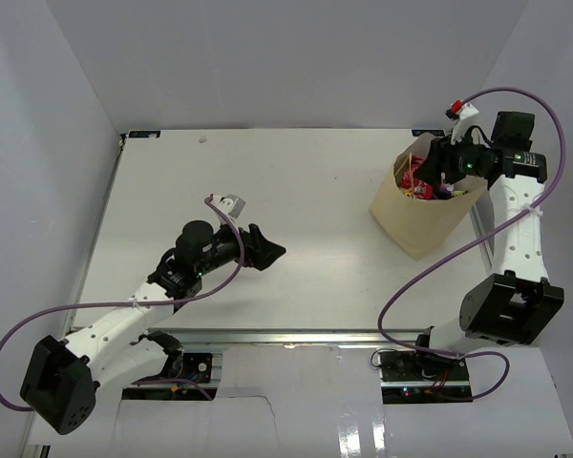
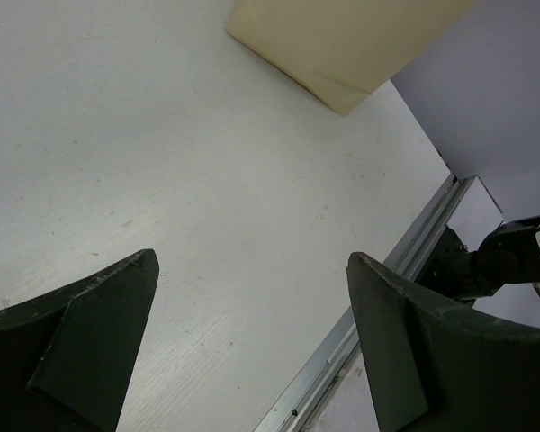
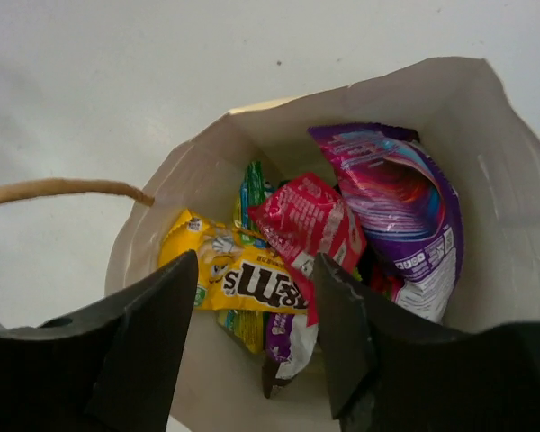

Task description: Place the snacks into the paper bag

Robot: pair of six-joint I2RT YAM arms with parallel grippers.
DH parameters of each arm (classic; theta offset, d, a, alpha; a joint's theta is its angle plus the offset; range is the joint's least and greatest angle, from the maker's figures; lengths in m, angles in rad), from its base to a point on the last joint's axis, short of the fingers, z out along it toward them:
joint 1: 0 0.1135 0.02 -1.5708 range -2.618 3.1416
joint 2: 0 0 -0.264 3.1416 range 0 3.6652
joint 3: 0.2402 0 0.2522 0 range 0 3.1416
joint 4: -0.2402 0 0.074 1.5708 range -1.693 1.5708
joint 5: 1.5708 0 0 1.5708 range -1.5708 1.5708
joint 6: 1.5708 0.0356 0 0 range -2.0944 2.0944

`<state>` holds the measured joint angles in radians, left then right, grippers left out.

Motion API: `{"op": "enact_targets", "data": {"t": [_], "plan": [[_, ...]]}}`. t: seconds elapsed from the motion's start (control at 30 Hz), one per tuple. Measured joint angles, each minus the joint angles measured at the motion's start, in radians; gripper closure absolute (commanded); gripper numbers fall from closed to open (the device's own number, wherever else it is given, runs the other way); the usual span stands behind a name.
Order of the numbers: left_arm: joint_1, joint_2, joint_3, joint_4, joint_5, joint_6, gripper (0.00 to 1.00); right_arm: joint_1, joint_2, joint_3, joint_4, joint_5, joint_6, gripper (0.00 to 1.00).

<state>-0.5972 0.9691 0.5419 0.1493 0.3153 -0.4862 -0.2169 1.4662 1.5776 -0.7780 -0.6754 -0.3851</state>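
Right gripper (image 3: 256,270), part-open and empty, hung over the paper bag (image 3: 508,180); snagging its handle (image 3: 63,189) could tip it over.

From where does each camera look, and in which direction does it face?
Top external: fixed above and behind the arms, looking down on the table; the left arm and right arm show whole, bases at the bottom.
Left wrist: on the left arm, looking down across bare table toward a corner of the paper bag; the open fingers of the left gripper frame it.
Right wrist: above the bag, looking straight down at the snacks inside; the right gripper shows its fingers.
Shared: all three see the paper bag.
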Motion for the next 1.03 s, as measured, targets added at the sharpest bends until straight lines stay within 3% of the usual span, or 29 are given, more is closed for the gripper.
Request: {"op": "enact_targets", "data": {"t": [0.1,0.13,0.17,0.2,0.4,0.63,1.03], "plan": [[0.000,-0.007,0.027,-0.022,-0.001,0.000,0.04,0.001,0.008,0.010,-0.060,-0.006,-0.050,0.08],[0.000,-0.007,0.048,-0.039,-0.003,0.001,0.04,0.001,0.008,0.026,-0.079,0.000,-0.063,0.04],[0.000,-0.008,0.072,-0.052,-0.007,0.004,0.04,0.001,0.008,0.043,-0.091,0.009,-0.067,0.03],[0.000,-0.008,0.098,-0.066,-0.013,0.009,0.04,0.001,0.007,0.066,-0.096,0.023,-0.068,0.10],[0.000,0.004,0.309,-0.144,-0.051,0.056,0.04,0.001,-0.056,0.134,-0.051,0.197,0.049,0.10],[0.000,0.054,0.502,-0.216,-0.090,0.104,0.04,0.001,-0.208,0.090,-0.003,0.407,0.147,0.10],[0.000,0.077,0.542,-0.271,-0.098,0.123,0.03,0.001,-0.473,-0.087,0.055,0.481,0.166,0.10]]}}
